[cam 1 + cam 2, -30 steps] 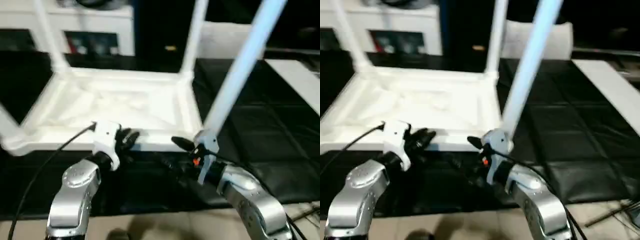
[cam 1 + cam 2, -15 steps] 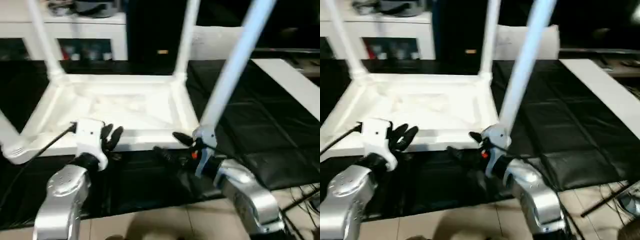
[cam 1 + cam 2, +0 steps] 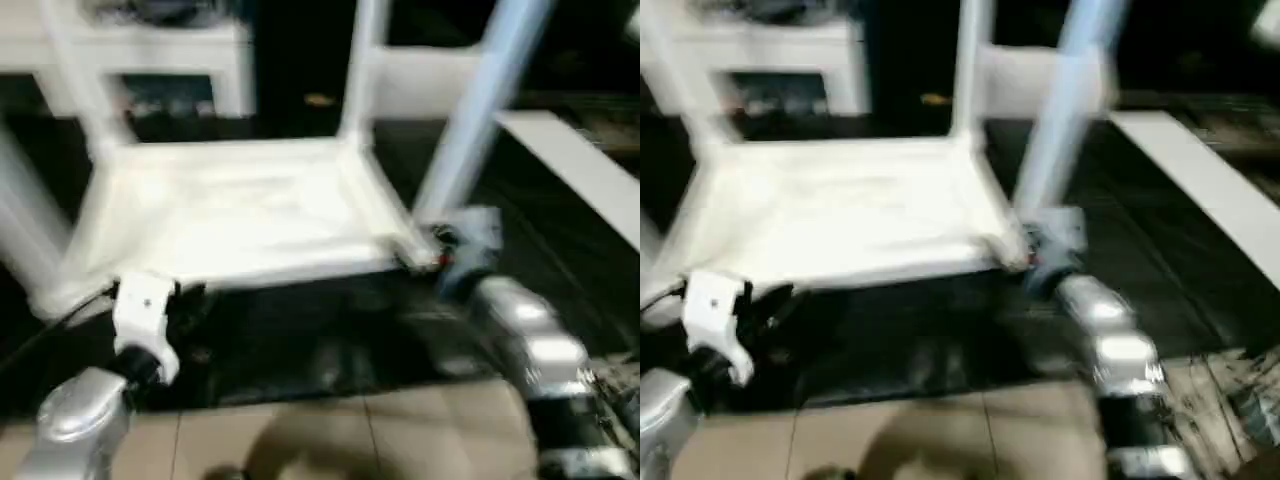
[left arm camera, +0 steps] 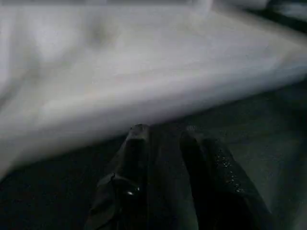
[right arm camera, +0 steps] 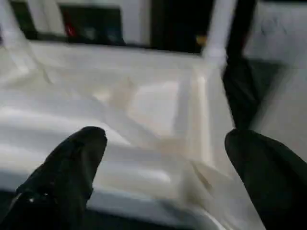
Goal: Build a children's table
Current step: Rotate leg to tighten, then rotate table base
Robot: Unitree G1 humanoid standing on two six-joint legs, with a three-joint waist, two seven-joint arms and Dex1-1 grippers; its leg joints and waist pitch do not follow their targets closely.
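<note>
Ribbed white plastic tabletop (image 3: 230, 205) upside down, round tapered legs (image 3: 362, 65) upright, left hand (image 4: 163, 143) nearly closed, empty, right hand (image 5: 165, 158) spread wide

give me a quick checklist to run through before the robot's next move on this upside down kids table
1. White plastic rectangular tabletop lying underside up on the black mat: ok.
2. All four white tapered round legs standing in the corner sockets, for example the near right leg: ok, though whether they are fully seated: cannot tell.
3. Right gripper open wide, its fingers either side of the tabletop's near right corner, gripping nothing: ok.
4. Left gripper nearly closed, empty, just short of the tabletop's near edge: ok.
5. White cabinet behind stands apart from the table: ok.
</note>
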